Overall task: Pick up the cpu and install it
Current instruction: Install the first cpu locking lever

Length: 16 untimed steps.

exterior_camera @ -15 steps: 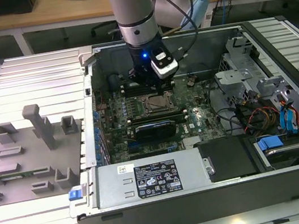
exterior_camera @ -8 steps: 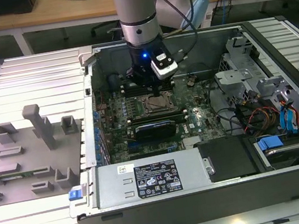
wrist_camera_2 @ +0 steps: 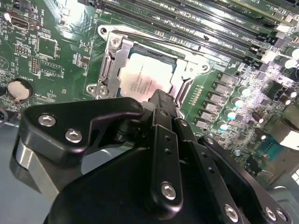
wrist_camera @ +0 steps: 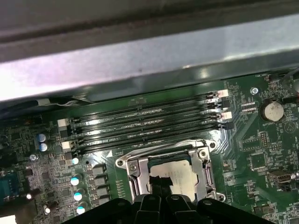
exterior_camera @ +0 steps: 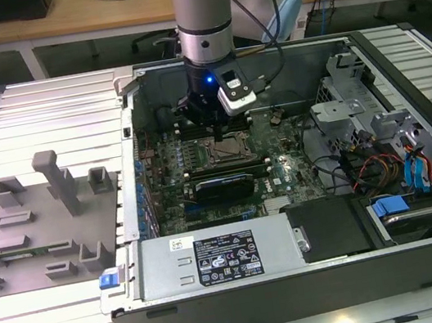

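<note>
The cpu (wrist_camera_2: 145, 79) is a flat square chip with a silver-grey top. It lies level inside the open metal socket frame (wrist_camera_2: 112, 60) on the green motherboard, and the first wrist view also shows the cpu (wrist_camera: 183, 175) seated there. My gripper (wrist_camera_2: 161, 100) hangs just above the chip's near edge, its black fingers drawn together with nothing between them. The gripper (wrist_camera: 158, 187) tips overlap one side of the chip. In the exterior view the gripper (exterior_camera: 218, 132) sits low inside the computer case, right over the socket (exterior_camera: 227, 151).
Rows of memory slots (wrist_camera: 145, 121) run beside the socket. The case wall (wrist_camera: 140, 60) rises close behind them. A silver-grey power supply (exterior_camera: 215, 257), drive bays and cables (exterior_camera: 383, 167) crowd the case. A grey fixture block (exterior_camera: 44, 223) stands on the table at the exterior view's left.
</note>
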Available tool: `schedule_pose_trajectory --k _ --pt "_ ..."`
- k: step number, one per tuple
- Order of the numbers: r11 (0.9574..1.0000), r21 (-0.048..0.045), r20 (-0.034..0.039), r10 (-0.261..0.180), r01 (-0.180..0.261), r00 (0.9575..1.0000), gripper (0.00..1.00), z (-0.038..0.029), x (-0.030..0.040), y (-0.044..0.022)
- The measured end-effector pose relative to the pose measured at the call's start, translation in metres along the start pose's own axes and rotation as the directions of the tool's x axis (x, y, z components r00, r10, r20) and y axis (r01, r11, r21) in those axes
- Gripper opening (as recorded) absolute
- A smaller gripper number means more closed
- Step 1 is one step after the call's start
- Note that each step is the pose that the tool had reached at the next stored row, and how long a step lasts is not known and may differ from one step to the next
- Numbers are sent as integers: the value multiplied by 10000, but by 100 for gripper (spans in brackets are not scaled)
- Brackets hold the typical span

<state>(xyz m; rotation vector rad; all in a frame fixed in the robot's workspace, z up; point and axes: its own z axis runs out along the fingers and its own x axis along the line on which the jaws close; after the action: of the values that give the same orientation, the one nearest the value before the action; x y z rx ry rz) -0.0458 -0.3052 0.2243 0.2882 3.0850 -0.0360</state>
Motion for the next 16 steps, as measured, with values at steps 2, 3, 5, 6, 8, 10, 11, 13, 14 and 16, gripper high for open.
schedule_pose_trajectory --k 2,3,5,6,8,10,11,13,14,16 --pt "10000 -3 -4 -1 1 10000 11 3 -28 6" --pt "10000 1 -17 1 -1 10000 11 3 -51 10" --pt "10000 10 -65 -11 11 10000 11 5 -109 21" --pt "10000 14 -101 -50 50 9999 11 7 -132 25" --pt "9999 17 -124 -127 127 9998 11 6 -142 26" --pt "9999 18 -128 -156 156 9998 11 -7 -143 27" --pt "9998 16 -128 -173 173 9998 11 -26 -144 27" --pt "9997 13 -127 -243 243 9996 11 -96 -147 25" --pt "9997 11 -126 -259 260 9996 11 -122 -148 24" --pt "9996 12 -126 -274 275 9995 11 -157 -150 24"
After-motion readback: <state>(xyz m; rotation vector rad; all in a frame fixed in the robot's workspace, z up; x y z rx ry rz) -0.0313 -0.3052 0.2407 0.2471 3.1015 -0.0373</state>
